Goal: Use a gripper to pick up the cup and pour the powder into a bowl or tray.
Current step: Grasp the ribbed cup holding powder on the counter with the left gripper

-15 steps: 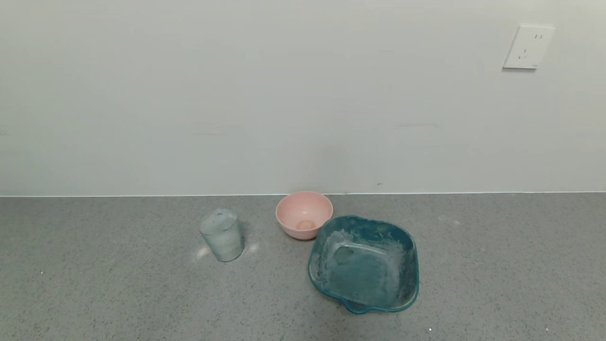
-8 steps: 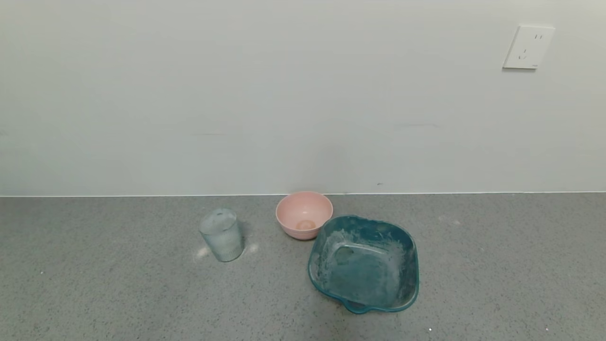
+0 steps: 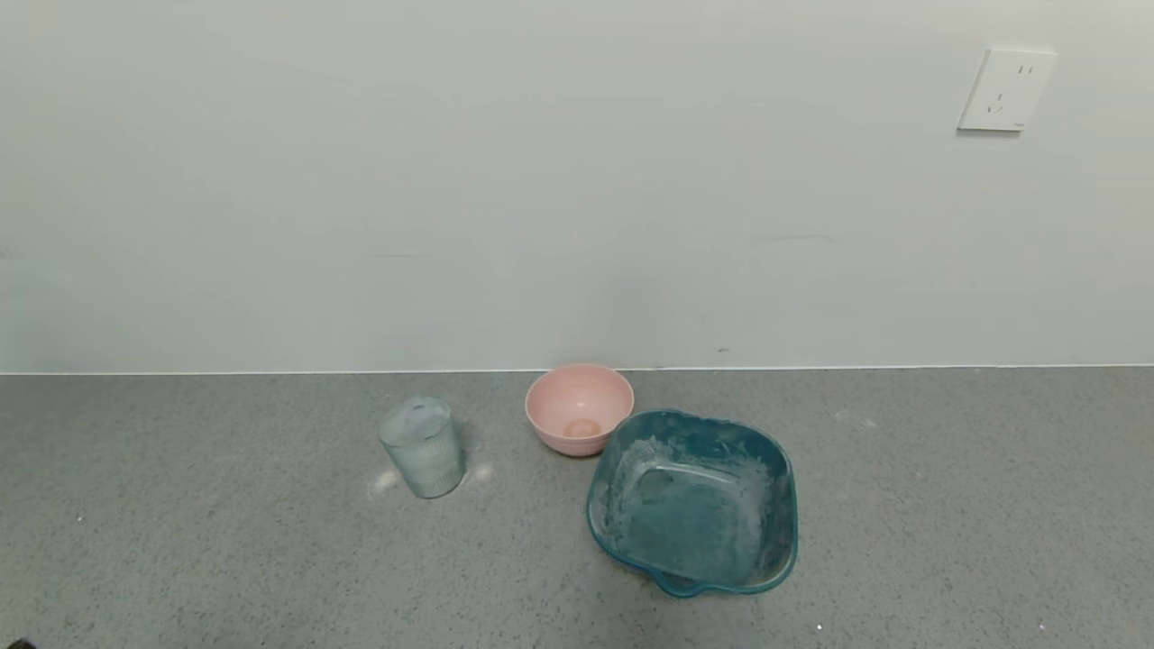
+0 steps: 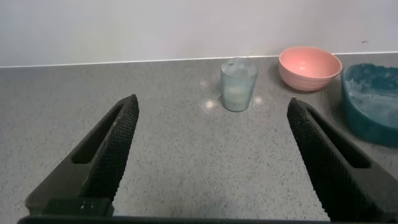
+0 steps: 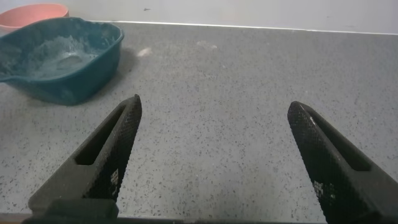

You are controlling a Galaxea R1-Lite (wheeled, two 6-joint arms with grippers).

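Observation:
The pale blue-grey ribbed cup [image 3: 422,446] stands upright on the grey counter, left of the pink bowl. It also shows in the left wrist view [image 4: 238,84], straight ahead of my left gripper [image 4: 211,109], which is open, empty and well short of it. The teal dish [image 3: 692,501], smeared with white powder [image 3: 631,460], sits right of the cup; it also shows in the right wrist view [image 5: 59,59]. My right gripper [image 5: 214,109] is open and empty over bare counter, to the right of the dish. The pink bowl is empty.
A round pink bowl [image 3: 579,407] stands at the wall between cup and dish, close to the dish's rim. The wall runs along the back of the counter, with a white socket [image 3: 1006,90] at the upper right. Only a dark tip shows at the head view's lower left corner [image 3: 18,644].
A dark tip has appeared at the lower left corner of the head view. The cup, bowl and dish have not moved.

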